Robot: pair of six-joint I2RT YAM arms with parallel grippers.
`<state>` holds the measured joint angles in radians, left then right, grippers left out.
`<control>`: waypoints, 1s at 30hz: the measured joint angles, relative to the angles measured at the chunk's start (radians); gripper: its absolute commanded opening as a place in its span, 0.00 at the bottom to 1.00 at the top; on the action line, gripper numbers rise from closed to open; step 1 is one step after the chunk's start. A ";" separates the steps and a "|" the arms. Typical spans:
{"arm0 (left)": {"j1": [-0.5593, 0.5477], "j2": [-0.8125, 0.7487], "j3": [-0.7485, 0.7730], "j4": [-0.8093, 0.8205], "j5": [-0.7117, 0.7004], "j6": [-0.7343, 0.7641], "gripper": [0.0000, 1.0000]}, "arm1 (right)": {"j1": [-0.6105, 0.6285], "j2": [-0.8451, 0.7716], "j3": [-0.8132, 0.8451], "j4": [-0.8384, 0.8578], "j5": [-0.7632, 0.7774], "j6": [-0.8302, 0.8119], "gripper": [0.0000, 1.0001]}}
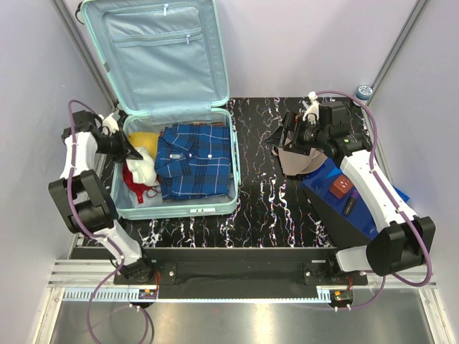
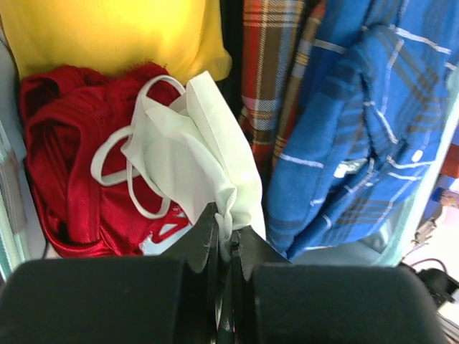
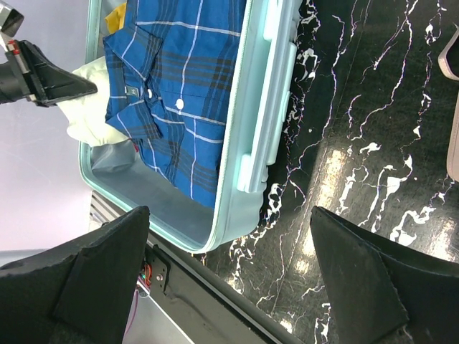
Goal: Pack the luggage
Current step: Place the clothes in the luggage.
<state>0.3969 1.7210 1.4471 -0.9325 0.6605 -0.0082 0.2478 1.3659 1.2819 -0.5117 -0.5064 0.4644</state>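
The luggage (image 1: 179, 210) is a mint-green suitcase lying open at the left of the table, its lid (image 1: 161, 54) propped up behind it. In it lie a folded blue plaid shirt (image 1: 195, 159), a yellow cloth (image 2: 115, 32) and a red garment (image 2: 64, 179). My left gripper (image 2: 228, 233) hangs over the suitcase's left side, shut on a white cloth bag (image 2: 190, 154) that drapes onto the red garment. My right gripper (image 1: 292, 135) is open and holds nothing, over the table right of the suitcase. The right wrist view shows the suitcase wall (image 3: 262, 100) and the shirt (image 3: 186, 79).
A flat blue box (image 1: 323, 188) with a small red-brown item (image 1: 341, 186) on it lies at the right, under my right arm. A beige item (image 1: 297, 161) lies beside it. A tape roll (image 1: 364, 91) sits at the back right. The table (image 1: 272, 208) is black marble.
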 measured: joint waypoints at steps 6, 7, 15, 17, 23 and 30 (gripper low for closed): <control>-0.036 0.018 0.000 0.055 -0.061 0.000 0.00 | 0.000 0.000 0.000 0.013 0.000 0.002 1.00; -0.043 0.021 0.000 0.067 -0.063 0.000 0.00 | 0.000 0.000 0.000 0.016 0.000 0.003 1.00; -0.064 0.060 -0.011 0.115 0.021 0.040 0.00 | 0.000 0.009 -0.015 0.022 -0.001 0.009 1.00; -0.066 0.060 -0.018 0.115 0.071 0.063 0.00 | 0.000 0.016 -0.015 0.022 -0.002 0.012 1.00; -0.069 0.055 -0.025 0.101 0.192 0.131 0.00 | 0.000 0.024 -0.016 0.023 -0.004 0.022 1.00; -0.069 0.032 -0.056 0.083 0.321 0.188 0.00 | 0.000 0.024 -0.016 0.030 -0.012 0.034 1.00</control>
<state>0.3283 1.7535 1.3911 -0.8494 0.9817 0.1802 0.2478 1.3899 1.2663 -0.4820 -0.5182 0.4984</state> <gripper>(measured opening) 0.049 0.994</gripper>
